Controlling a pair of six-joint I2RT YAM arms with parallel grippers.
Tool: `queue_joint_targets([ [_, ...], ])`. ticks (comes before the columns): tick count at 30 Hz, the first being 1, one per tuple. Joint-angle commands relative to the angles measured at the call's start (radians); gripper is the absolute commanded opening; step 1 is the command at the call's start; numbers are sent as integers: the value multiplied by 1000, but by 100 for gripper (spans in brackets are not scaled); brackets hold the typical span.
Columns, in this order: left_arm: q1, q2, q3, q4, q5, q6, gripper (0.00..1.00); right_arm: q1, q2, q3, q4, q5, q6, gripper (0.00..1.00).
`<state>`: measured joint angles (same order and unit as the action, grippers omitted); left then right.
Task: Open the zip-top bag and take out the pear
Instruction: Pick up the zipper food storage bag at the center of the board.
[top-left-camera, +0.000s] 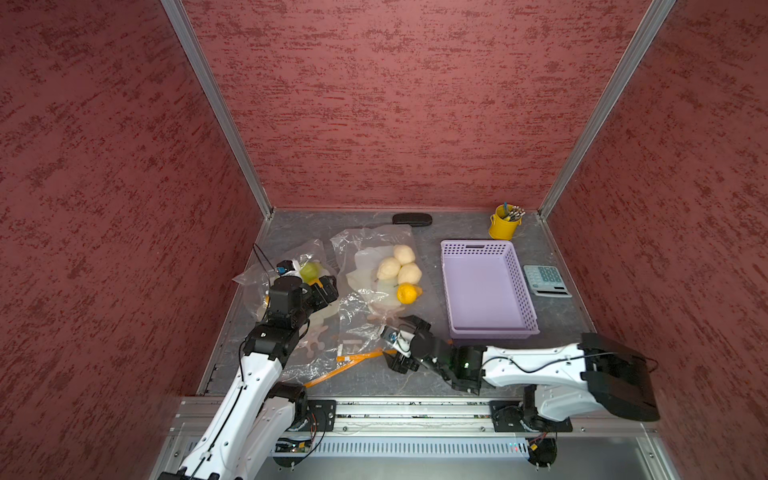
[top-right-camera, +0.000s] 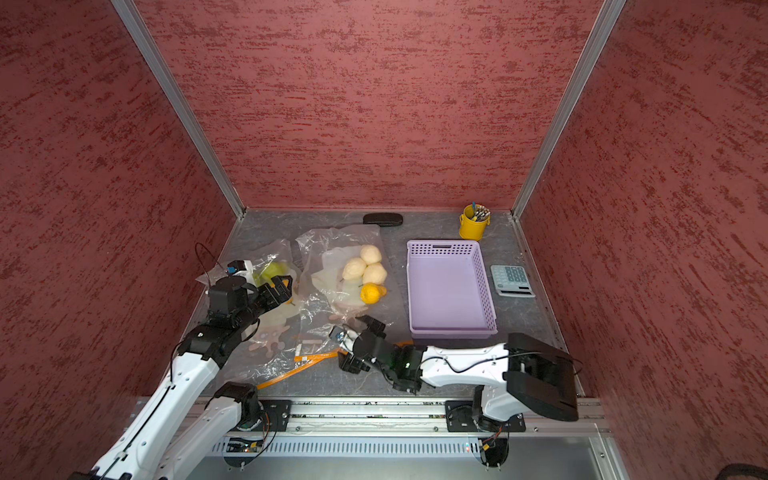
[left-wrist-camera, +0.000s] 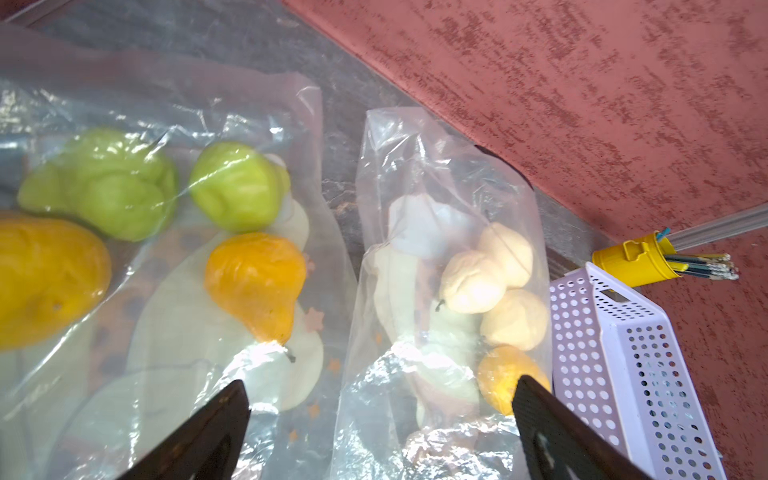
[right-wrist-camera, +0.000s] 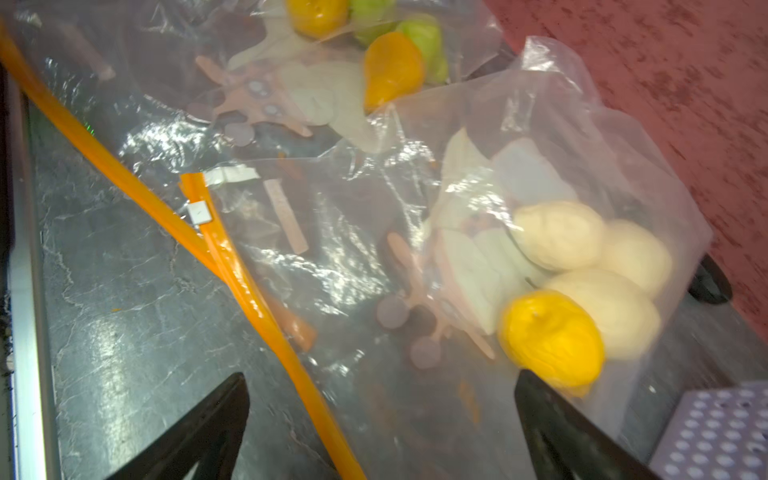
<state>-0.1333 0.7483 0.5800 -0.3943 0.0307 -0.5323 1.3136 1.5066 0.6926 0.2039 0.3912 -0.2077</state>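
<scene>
Operator: Which step are you on?

Arm: Opening, I judge; nothing is out yet. Every pear lies inside plastic on the grey marbled counter (top-left-camera: 557, 320). My left gripper (left-wrist-camera: 380, 386) hovers, jaws spread and empty, over the clear zip-top bag of green and orange pears (left-wrist-camera: 124, 104). My right gripper (right-wrist-camera: 380, 382), equally wide and empty, points at the orange zip strip (right-wrist-camera: 253, 291) of the second clear bag of pale pears (left-wrist-camera: 419, 141).

Operator: Next move?

Arm: Probably pinning the film beside that strip with one gripper and taking the small white slider (right-wrist-camera: 199, 212) with the other. The film looks slippery and creased, so a shallow pinch could slide off. Whether either seal is parted I cannot tell.

Operator: Count?

Arm: Two bags, two orange strips. One bag holds two green pears (left-wrist-camera: 237, 187) and two orange pears (left-wrist-camera: 257, 282). The other holds three cream pears (left-wrist-camera: 473, 286) and one yellow pear (right-wrist-camera: 552, 336). Beyond them are one lilac perforated basket (top-left-camera: 482, 245), one yellow cup of pens (top-left-camera: 503, 228), one calculator (top-left-camera: 546, 280) and one black oblong case (top-left-camera: 411, 219).
</scene>
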Motion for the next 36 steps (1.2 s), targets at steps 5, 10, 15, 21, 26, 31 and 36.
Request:
queue_joint_targets([
  [5, 20, 16, 1, 28, 56, -6, 100, 52, 183, 102, 188, 76, -90, 95],
  [10, 24, 15, -3, 32, 32, 0, 100, 63, 275, 166, 191, 41, -97, 91],
  [15, 29, 5, -3, 28, 32, 12, 100, 72, 303, 193, 177, 17, -98, 89],
  [21, 36, 1, -6, 32, 39, 14, 100, 78, 346, 212, 160, 20, -90, 87],
  [26, 43, 2, -5, 36, 43, 12, 100, 81, 381, 217, 183, 49, -90, 87],
  [31, 44, -1, -8, 42, 45, 11, 100, 78, 421, 224, 262, 158, -120, 77],
  [36, 43, -12, -9, 51, 51, 18, 100, 62, 441, 240, 301, 218, -133, 58],
])
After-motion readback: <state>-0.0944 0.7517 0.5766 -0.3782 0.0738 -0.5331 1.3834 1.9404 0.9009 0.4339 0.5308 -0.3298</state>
